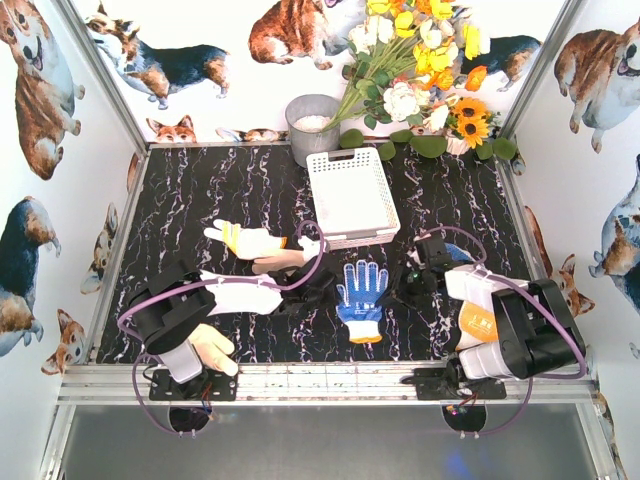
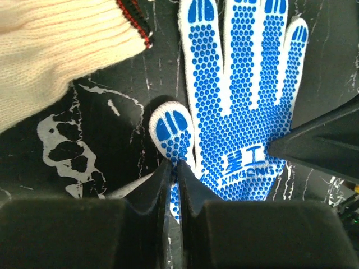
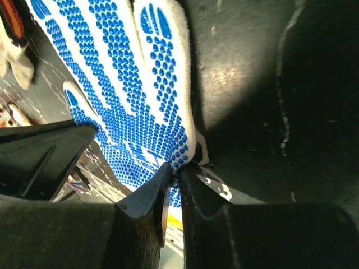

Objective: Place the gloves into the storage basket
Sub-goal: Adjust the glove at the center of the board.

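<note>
The blue dotted glove [image 1: 362, 298] lay flat with its dotted face up on the dark marbled surface [image 1: 200, 190], a little nearer than the storage basket [image 1: 360, 238] and clear of its near rim. Nothing could be seen inside the basket. Both arms gripped this one glove from opposite sides. The left gripper [image 2: 174, 166] was pressed together on the fabric at the base of the thumb. The right gripper [image 3: 176, 171] pinched the outer edge below the little finger, with only a thin fold between its jaws. That thin bite looked like the weak point, so the lift would best be slow and level, with both wrists rising together. The spacing between them should stay as it was, because pulling apart could strip the knit out of the right pinch, and closing in would let the palm sag. The glove would probably hang slack, with cuff and fingers drooping, so it needed enough height to pass over the flared rim before moving forward. Release would be best over the middle of the basket, with both grippers opening at once so that neither side dragged the glove back out. A cream glove [image 2: 56, 45] lay just beside the blue one on the left arm's side, apparently not touching it. The left wrist would do well to rise straight up and not sweep sideways into it.
</note>
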Controlling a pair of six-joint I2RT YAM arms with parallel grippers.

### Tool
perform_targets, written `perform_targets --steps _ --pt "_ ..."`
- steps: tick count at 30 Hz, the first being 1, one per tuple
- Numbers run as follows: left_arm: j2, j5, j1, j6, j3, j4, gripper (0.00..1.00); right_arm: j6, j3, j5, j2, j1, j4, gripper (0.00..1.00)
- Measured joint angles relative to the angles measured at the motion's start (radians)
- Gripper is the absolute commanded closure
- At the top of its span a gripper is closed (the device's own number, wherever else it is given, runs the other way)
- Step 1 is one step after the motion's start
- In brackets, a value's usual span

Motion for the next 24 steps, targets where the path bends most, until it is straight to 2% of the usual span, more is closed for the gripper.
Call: perform_targets --steps 6,14,24 --pt "-0.071 -0.043 -0.001 0.002 -0.043 -0.046 1.00 0.037 0.000 -0.002 0.024 0.104 0.041 0.95" --pt "-0.227 -0.106 -0.001 -0.029 -0.170 -0.158 1.00 0.170 0.005 -0.053 0.125 0.248 0.215 1.00" --pt "-0.282 -0.109 0.000 -0.055 -0.197 -0.247 1.00 0.234 0.029 0.003 0.143 0.360 0.248 1.00"
